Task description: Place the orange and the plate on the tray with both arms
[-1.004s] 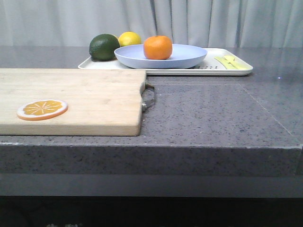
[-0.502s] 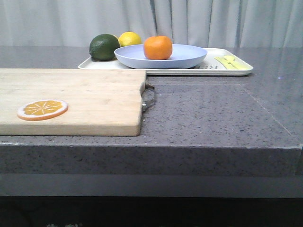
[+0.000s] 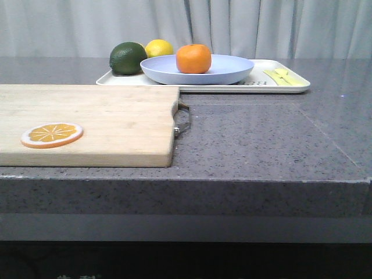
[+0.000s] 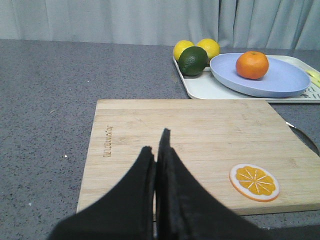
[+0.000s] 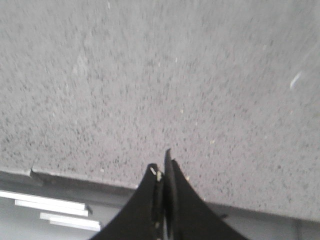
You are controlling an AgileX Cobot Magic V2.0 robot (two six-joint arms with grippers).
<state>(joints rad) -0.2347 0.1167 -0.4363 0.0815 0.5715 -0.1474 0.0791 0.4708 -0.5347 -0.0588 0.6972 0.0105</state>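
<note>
The orange (image 3: 193,58) sits in the pale lavender-blue plate (image 3: 232,71), and the plate rests on the cream-white tray (image 3: 264,87) at the back of the table. All three also show in the left wrist view: the orange (image 4: 252,65), the plate (image 4: 285,82), the tray (image 4: 200,87). My left gripper (image 4: 156,145) is shut and empty, above the near part of the wooden cutting board (image 4: 200,135). My right gripper (image 5: 161,167) is shut and empty over the bare grey table near its front edge. Neither gripper shows in the front view.
A dark green fruit (image 3: 128,58) and a yellow lemon (image 3: 159,47) sit on the tray's left end, with yellow pieces (image 3: 283,77) on its right end. A flat orange slice disc (image 3: 52,135) lies on the cutting board (image 3: 104,116), which has a metal handle (image 3: 183,119).
</note>
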